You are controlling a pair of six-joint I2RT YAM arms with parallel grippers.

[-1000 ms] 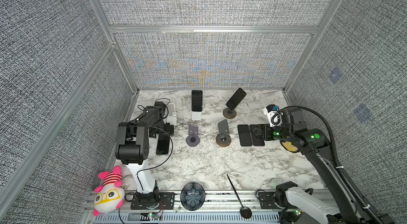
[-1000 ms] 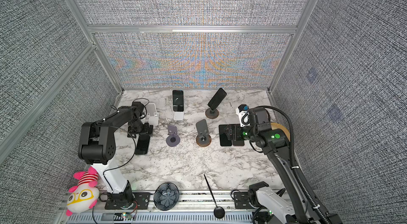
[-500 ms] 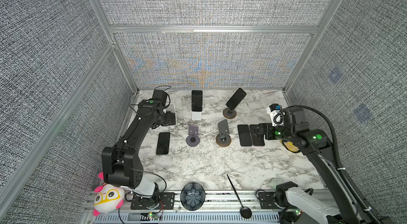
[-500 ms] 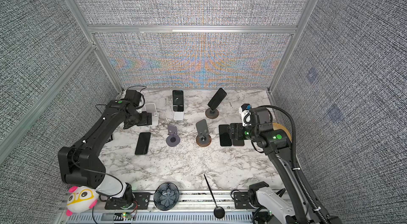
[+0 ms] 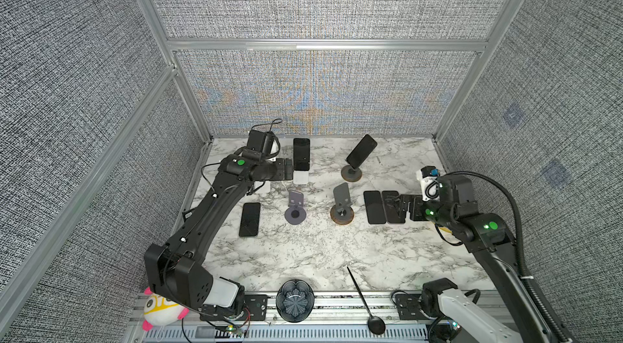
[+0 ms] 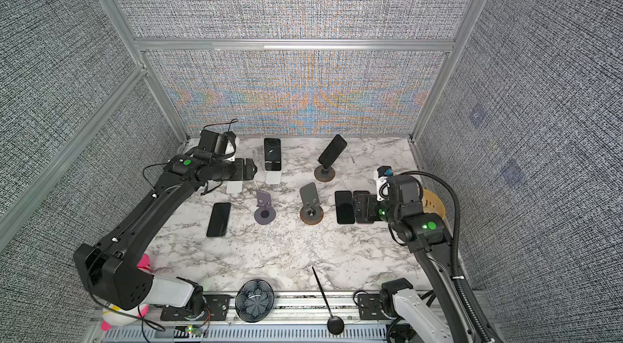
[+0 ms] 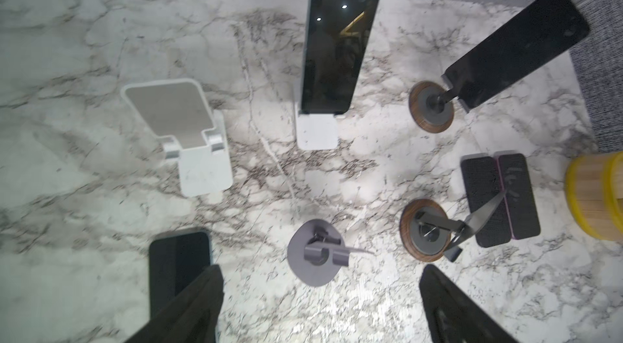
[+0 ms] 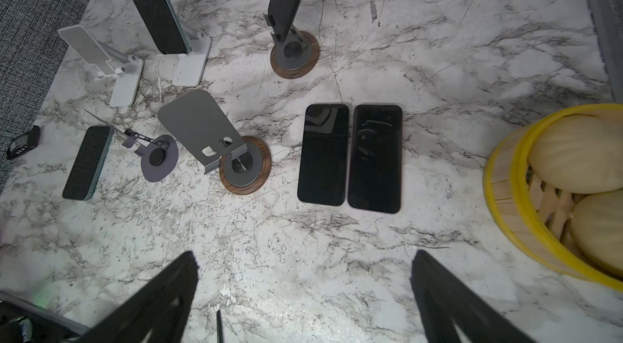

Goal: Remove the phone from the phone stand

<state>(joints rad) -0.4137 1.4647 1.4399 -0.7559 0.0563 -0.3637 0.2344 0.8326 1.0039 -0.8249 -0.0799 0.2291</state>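
Partly done, I judge: three flat phones [image 5: 249,219] lie on the table [image 5: 303,250], a dark phone [image 5: 301,154] leans in the white stand [image 5: 301,178] and a tilted phone [image 5: 361,150] in the round stand [image 5: 351,174], while the left end effector [image 7: 320,277] and right end effector [image 8: 305,257] both gape wide, empty.

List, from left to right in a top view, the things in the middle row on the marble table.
Lone flat phone → purple stand → wooden-base stand → pair of flat phones.
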